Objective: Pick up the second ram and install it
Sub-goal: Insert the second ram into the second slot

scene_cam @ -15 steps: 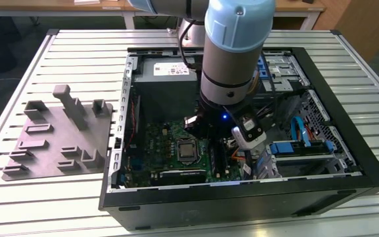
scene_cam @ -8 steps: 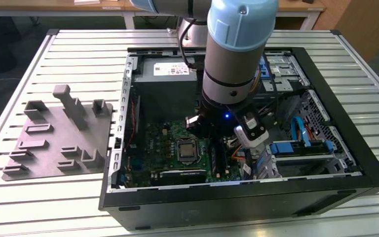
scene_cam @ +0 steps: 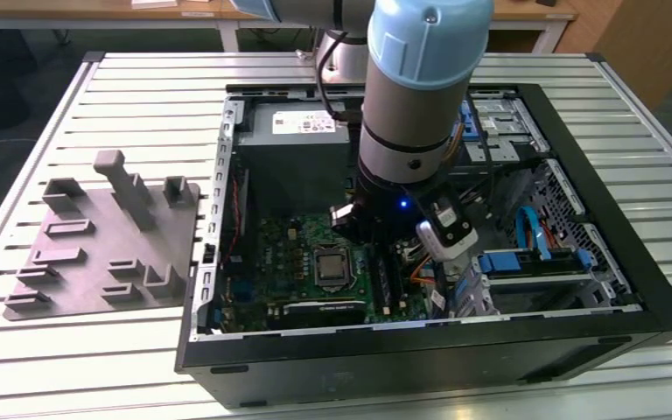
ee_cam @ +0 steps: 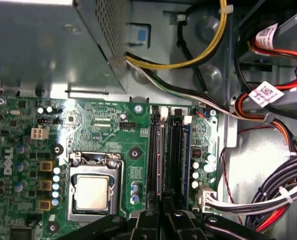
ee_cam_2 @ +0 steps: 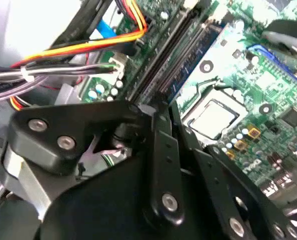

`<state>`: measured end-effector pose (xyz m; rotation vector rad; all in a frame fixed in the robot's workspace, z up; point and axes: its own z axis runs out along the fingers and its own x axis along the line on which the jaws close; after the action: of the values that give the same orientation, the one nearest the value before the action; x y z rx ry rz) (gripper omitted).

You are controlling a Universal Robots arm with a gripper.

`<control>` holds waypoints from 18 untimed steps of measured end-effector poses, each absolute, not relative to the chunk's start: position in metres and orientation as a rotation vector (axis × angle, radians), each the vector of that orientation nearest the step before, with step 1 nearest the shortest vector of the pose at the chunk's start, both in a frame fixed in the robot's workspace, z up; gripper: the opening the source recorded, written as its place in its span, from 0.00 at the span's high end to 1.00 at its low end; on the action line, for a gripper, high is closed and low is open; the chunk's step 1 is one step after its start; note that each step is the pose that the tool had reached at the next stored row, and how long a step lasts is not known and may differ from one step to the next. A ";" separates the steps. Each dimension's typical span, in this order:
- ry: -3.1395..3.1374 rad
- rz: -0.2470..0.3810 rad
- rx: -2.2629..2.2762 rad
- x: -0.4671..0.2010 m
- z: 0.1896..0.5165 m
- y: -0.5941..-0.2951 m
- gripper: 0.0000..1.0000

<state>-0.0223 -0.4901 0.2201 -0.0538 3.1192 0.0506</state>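
My gripper [ee_cam: 163, 218] hangs low over the memory slots [ee_cam: 169, 150] of the motherboard [ee_cam: 103, 125], beside the processor socket [ee_cam: 91, 192]. Its fingers [ee_cam: 149, 222] stand close together, shut on the second ram [ee_cam: 163, 202], which shows only edge-on as a thin dark strip in line with one black slot. In the second wrist view the gripper [ee_cam_2: 157, 107] meets the long dark slot rows [ee_cam_2: 181, 52]. The arm [scene_cam: 412, 131] reaches down into the open computer case [scene_cam: 430, 350] and hides the stick there.
A grey slotted holder block [scene_cam: 102, 245] lies on the slatted table at the exterior view's left, with no stick on it. Cable bundles [ee_cam: 268, 195] and orange-yellow wires [ee_cam_2: 88, 45] crowd the slots' side. The power supply box [ee_cam: 48, 45] and drive bays [scene_cam: 535, 254] close in the case.
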 end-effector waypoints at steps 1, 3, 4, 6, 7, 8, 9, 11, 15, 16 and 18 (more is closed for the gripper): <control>3.119 0.051 -0.058 -0.022 0.220 -0.490 0.86; 3.119 0.051 -0.065 -0.022 0.220 -0.490 0.86; 3.119 0.052 -0.067 -0.022 0.219 -0.490 0.86; 3.118 0.075 -0.070 -0.022 0.219 -0.490 0.86; 3.118 0.088 -0.070 -0.022 0.219 -0.490 0.86; 3.117 0.096 -0.070 -0.022 0.219 -0.490 0.86; 3.117 0.098 -0.070 -0.023 0.219 -0.490 0.86; 3.117 0.098 -0.070 -0.023 0.219 -0.490 0.86; 3.117 0.098 -0.070 -0.023 0.219 -0.490 0.86; 3.117 0.098 -0.070 -0.023 0.219 -0.490 0.86; 3.117 0.098 -0.070 -0.023 0.218 -0.490 0.86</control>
<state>-0.0233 -0.4901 0.2181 -0.0698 3.1174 0.0978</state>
